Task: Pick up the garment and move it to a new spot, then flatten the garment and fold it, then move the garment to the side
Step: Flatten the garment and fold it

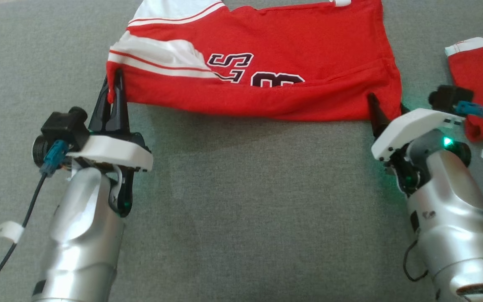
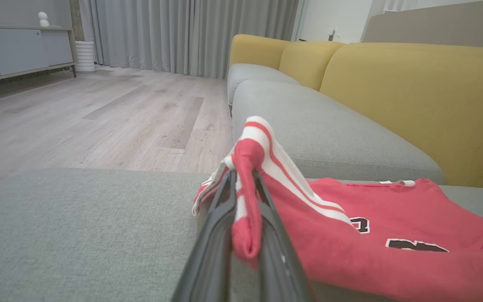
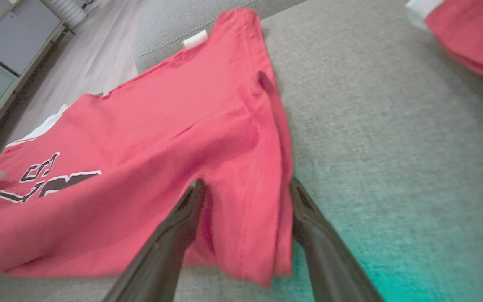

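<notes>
The red jersey (image 1: 292,46) lies across the far part of the grey cushion (image 1: 241,201), with its white side panel at the left and black white-outlined lettering showing. My left gripper (image 1: 113,90) is shut on the jersey's near left corner; in the left wrist view a pinch of red and white-striped cloth (image 2: 245,167) stands up between the fingers of the left gripper (image 2: 243,176). My right gripper (image 1: 388,107) is at the near right corner. In the right wrist view the right gripper (image 3: 245,188) is open, its fingers spread to either side of the red hem (image 3: 262,176).
A second red garment with a white edge (image 1: 482,79) lies at the right of the cushion, close to my right wrist. Yellow sofa backs (image 2: 413,92) stand beyond the jersey. A wooden floor (image 2: 99,113), grey curtains and a low cabinet (image 2: 23,50) lie off the cushion's far edge.
</notes>
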Tool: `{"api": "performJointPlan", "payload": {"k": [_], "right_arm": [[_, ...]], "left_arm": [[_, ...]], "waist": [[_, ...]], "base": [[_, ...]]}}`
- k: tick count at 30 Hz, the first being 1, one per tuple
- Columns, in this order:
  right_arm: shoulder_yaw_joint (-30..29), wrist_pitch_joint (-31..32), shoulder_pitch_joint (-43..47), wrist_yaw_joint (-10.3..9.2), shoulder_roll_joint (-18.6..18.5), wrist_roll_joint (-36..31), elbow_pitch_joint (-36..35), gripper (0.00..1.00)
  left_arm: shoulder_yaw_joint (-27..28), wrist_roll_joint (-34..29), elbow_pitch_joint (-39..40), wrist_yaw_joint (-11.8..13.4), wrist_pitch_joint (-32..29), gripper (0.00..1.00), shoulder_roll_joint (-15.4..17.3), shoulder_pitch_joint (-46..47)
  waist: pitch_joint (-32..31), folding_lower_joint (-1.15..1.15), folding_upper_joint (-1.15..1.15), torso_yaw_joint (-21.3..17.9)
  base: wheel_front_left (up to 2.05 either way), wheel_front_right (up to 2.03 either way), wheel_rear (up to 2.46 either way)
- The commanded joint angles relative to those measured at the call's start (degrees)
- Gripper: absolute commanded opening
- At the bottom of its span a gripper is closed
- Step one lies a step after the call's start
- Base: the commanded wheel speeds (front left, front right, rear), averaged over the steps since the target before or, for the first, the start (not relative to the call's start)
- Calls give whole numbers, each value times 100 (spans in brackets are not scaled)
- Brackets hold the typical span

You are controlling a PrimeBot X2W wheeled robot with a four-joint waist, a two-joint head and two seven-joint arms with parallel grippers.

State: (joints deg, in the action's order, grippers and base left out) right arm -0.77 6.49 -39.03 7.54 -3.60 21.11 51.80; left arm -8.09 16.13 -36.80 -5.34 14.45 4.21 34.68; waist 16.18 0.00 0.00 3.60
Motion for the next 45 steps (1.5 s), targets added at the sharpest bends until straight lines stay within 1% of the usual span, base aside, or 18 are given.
{"api": "performJointPlan", "payload": {"k": [1,3,7,12,18,23,27,28,31,35,41,45], "right_arm": [[247,-85,-96,-5,71,-50,20,0],[370,-234,-157,-5,71,-265,107,0],[408,-457,-185,-5,50,-683,215,0],[626,-372,-78,-5,-113,-703,95,0],[1151,99,139,-5,-550,-198,-406,0],[1687,622,539,-5,-977,423,-1160,0],[1911,930,1027,-5,-1292,811,-1755,0],[1911,930,1027,-5,-1292,811,-1755,0],[1891,1097,1441,-5,-1415,982,-2083,0],[1695,1358,2030,-5,-1466,1074,-2410,0],[1262,1755,2867,-5,-1340,1021,-2873,0],[984,1872,3202,-5,-1215,870,-3131,0]], "left_arm": [[141,-44,112,-15,54,0,131,56],[181,-60,46,-5,54,0,149,33],[281,-83,-16,15,54,0,192,-47],[403,-127,-14,39,54,0,256,-231],[496,-177,89,41,54,0,274,-499],[539,-149,150,17,54,0,243,-801],[479,-153,176,4,54,0,196,-1132],[479,-153,176,4,54,0,196,-1132],[415,-118,150,-11,41,0,160,-1470],[263,-118,235,-26,-74,0,120,-1932],[116,-99,475,-23,-277,0,103,-2437],[80,-81,530,15,-291,0,95,-2561]], "waist": [[-13,0,0,1],[-51,0,0,-15],[-177,0,0,-63],[-404,0,0,-148],[-755,0,0,-245],[-1091,0,0,-310],[-1362,0,0,-339],[-1362,0,0,-339],[-1578,0,0,-357],[-1759,0,0,-332],[-1874,0,0,-271],[-1867,0,0,-278]], "base": [[0,0,0],[0,0,0],[0,0,0],[0,0,0],[0,0,0],[0,0,0],[0,0,0],[0,0,0],[0,0,0],[0,0,0],[0,0,0],[0,0,0]]}}
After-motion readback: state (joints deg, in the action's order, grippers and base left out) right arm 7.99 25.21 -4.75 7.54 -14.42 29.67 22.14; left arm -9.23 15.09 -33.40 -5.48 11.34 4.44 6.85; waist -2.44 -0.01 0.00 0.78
